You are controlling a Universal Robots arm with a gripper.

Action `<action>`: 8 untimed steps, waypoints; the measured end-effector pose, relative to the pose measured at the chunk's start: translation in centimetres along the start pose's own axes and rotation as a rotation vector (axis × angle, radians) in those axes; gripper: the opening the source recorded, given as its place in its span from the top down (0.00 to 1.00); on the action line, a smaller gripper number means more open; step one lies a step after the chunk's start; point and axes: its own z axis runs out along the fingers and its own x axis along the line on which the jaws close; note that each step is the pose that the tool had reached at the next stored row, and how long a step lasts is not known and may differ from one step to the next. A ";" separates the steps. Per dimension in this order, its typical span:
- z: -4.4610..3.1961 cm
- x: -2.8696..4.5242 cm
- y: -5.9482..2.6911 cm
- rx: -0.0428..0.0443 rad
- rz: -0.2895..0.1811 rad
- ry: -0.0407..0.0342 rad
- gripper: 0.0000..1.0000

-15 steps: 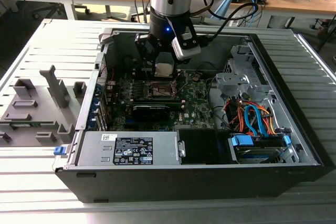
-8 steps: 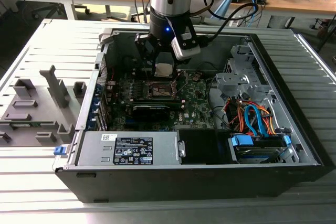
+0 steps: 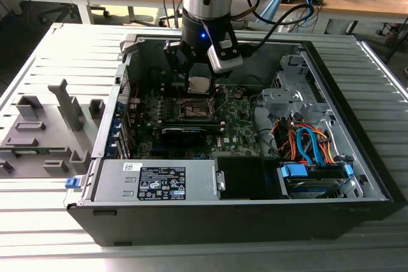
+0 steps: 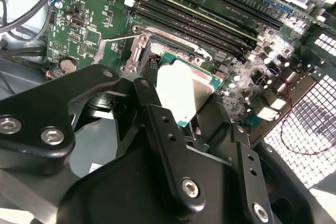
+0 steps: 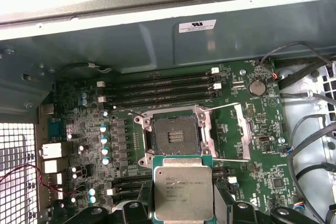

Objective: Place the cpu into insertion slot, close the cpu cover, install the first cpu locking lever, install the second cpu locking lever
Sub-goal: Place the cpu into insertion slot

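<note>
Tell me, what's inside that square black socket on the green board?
Nothing sits in the insertion slot: in the first wrist view its dark centre lies bare. The gripper holds the cpu clear of it. In the second wrist view the cpu covers part of the slot.

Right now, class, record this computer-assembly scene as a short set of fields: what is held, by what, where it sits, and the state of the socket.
Held item: small flat square silver-grey metal chip
Holder: black robot gripper, shut on the chip's edges
Chip position: in the air over the green circuit board, not seated
Socket: square black insertion slot, uncovered, no chip in it
Enclosure: open dark computer case
</note>
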 end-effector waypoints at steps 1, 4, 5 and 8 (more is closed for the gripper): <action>0.00 0.00 0.00 0.0000 0.001 -0.0002 0.46; 0.00 0.00 0.00 0.0000 0.006 -0.0006 0.46; 0.00 0.00 0.00 0.0000 0.008 -0.0007 0.46; 0.00 0.00 0.00 0.0001 0.013 -0.0012 0.46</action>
